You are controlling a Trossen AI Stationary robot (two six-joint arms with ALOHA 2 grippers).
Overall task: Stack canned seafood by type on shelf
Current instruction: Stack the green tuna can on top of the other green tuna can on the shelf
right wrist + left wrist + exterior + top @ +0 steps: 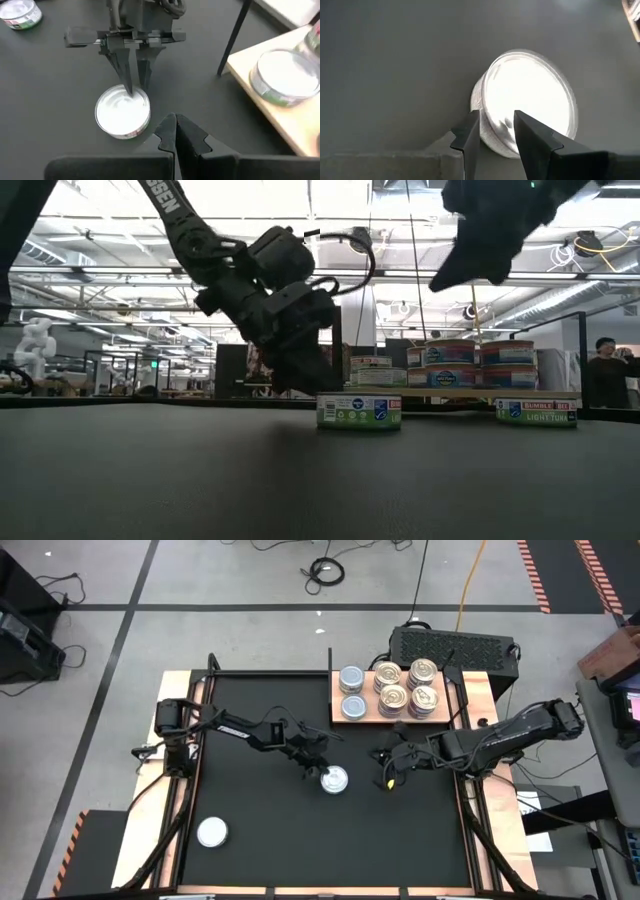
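Note:
A silver-topped can (334,779) stands on the black mat (260,840) near its middle. My left gripper (318,768) is at the can's left rim, partly open, and slants down onto it (132,80). To the can's right, my right gripper (385,768) hangs shut above the mat with nothing in it (175,132). The wooden shelf (366,716) lies at the far right of the mat. It bears two silver-topped cans (351,690) on its left and stacks of gold-topped cans (408,687), two high in the low view (470,365). My left gripper has the can's rim (496,134) on the side toward the table's left. One finger (469,142) stands outside the can's wall and the other (535,142) lies over its top. The fingers slant down from the left. The can stands flat on the mat (358,412).
Another silver-topped can (212,832) stands alone at the mat's near left corner. A black box (450,643) sits behind the shelf, off the table's far edge. Bare mat lies between the two grippers and along the near edge.

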